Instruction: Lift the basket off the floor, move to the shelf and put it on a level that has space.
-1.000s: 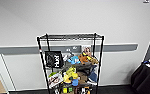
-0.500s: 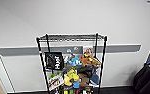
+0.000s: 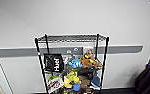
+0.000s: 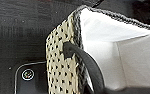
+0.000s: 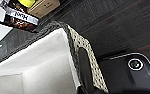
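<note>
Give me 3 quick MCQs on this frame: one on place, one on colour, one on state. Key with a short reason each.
1. Where do the toys and boxes sit on the shelf?
A. on the top level
B. on the tiers below the top level
C. on the floor beside it

2. What colour is the lining of the basket?
A. white
B. red
C. blue

3. What is the state of the top level?
A. stacked with boxes
B. holding the basket
C. bare wire grid, nothing on it

Key:
1 B: in the head view the plush toys and a black box crowd the lower tiers.
2 A: both wrist views show plain white fabric inside the dark rim.
3 C: the head view shows only the flat black grid against the wall.
</note>
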{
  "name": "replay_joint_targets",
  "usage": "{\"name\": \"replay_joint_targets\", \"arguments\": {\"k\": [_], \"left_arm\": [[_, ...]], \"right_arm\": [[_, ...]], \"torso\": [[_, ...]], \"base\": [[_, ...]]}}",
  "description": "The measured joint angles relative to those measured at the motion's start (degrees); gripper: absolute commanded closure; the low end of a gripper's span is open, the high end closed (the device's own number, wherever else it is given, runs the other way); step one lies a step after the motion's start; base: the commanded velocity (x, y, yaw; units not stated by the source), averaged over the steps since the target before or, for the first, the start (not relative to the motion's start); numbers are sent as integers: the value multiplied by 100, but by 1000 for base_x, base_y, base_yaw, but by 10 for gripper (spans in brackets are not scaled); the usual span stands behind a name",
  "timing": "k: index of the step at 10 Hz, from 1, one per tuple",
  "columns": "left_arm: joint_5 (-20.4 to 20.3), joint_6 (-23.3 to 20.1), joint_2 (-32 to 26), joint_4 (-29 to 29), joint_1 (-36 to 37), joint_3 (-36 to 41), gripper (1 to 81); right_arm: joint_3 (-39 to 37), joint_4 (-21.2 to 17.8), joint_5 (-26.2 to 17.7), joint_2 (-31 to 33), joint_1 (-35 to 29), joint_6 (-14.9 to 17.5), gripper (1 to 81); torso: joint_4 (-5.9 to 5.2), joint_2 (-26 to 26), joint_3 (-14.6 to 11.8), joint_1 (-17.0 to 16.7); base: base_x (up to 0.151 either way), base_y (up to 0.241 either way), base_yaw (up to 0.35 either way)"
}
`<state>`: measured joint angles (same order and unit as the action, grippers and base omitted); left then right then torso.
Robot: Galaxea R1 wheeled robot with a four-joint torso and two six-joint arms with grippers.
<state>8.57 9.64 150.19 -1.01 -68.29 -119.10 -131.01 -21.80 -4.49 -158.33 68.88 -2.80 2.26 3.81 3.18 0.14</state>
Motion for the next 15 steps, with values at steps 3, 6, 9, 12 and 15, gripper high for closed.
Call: {"name": "replay_joint_targets", "arguments": {"k": [3, 6, 9, 12, 15], "left_arm": [[-2, 0, 0, 0, 0, 0, 811], [-2, 0, 0, 0, 0, 0, 811], [-2, 0, 0, 0, 0, 0, 811], [2, 0, 0, 0, -1, 0, 811], [-2, 0, 0, 0, 0, 0, 811]], "right_arm": [[0, 0, 0, 4, 0, 2, 811], [0, 0, 2, 4, 0, 2, 811], [0, 0, 2, 4, -2, 2, 811], [0, 0, -6, 4, 2, 2, 811], [0, 0, -6, 6, -11, 2, 811]], "torso": [[0, 0, 0, 0], [0, 0, 0, 0], [0, 0, 0, 0], [0, 0, 0, 0], [0, 0, 0, 2]], "base": [[90, 0, 0], [90, 0, 0], [90, 0, 0], [90, 0, 0], [90, 0, 0]]}}
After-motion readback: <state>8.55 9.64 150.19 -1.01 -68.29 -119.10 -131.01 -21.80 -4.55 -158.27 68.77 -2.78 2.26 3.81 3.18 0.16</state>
